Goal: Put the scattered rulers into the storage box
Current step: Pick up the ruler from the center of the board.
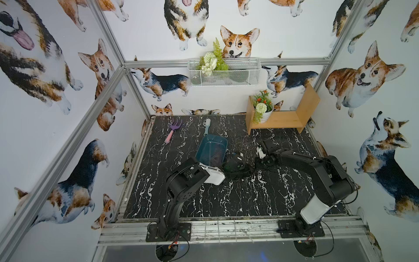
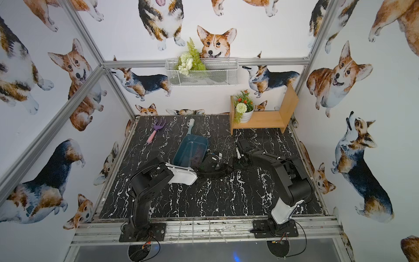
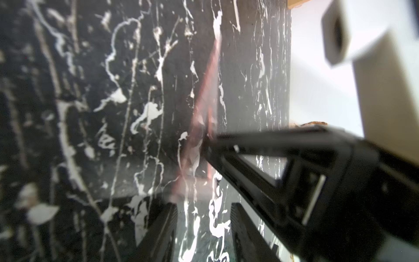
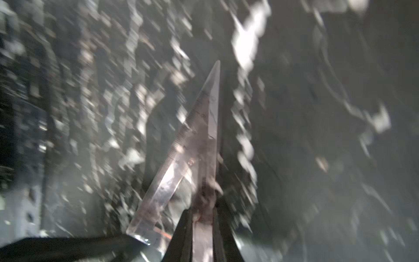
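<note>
- The right gripper (image 4: 203, 214) was pinched tight on the reddish ruler (image 4: 200, 140).
- The reddish ruler (image 3: 205, 95) was up off the black marble table (image 1: 204, 199). It stuck out from the right gripper (image 3: 209, 141) toward the left gripper (image 3: 203, 211).
- The left gripper had its jaws partway apart. Only table showed between them, so it held nothing.
- One end of the reddish ruler sat just by the tip of the left gripper. I could not tell if they touched.
- The storage box (image 1: 214, 136) sat flat near the middle of the table, just beside the left gripper, on the side away from the right arm.
- A faint see-through strip lay inside the storage box. It looked like the clear ruler (image 1: 209, 148).
- The toy rake (image 1: 171, 130) and the pale green brush (image 1: 206, 127) lay behind the storage box, near the back wall.
</note>
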Controlling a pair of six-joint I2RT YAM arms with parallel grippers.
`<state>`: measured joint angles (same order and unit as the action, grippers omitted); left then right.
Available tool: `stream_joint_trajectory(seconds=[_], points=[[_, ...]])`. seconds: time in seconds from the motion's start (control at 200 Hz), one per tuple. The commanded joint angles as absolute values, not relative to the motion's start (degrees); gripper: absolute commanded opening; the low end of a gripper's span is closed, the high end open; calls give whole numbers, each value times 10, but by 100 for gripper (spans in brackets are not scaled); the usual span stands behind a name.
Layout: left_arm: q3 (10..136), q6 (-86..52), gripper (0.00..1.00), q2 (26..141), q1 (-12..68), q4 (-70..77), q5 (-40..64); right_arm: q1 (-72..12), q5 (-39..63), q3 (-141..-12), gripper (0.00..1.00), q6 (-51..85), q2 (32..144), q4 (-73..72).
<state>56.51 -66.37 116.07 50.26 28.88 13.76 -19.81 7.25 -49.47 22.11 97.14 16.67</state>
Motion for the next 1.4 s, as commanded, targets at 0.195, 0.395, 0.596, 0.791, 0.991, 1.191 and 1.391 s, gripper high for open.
stream_joint_trajectory(seconds=[0.195, 0.395, 0.596, 0.791, 0.991, 1.191, 1.391], points=[[587, -664, 43, 1177, 503, 256, 139, -194, 63, -456, 14, 215, 1003, 246], [592, -646, 41, 1164, 498, 220, 104, -190, 61, -452, 14, 212, 995, 250], [559, -642, 42, 1129, 479, 200, 70, -187, 61, -447, 14, 211, 987, 252], [539, -650, 43, 1126, 456, 229, 83, -186, 65, -449, 13, 209, 991, 252], [578, -644, 43, 1148, 453, 228, 108, -186, 66, -449, 13, 210, 990, 252], [599, -641, 38, 1162, 454, 225, 128, -186, 68, -447, 13, 209, 990, 251], [595, -648, 32, 1170, 454, 242, 144, -186, 71, -448, 12, 209, 991, 250]])
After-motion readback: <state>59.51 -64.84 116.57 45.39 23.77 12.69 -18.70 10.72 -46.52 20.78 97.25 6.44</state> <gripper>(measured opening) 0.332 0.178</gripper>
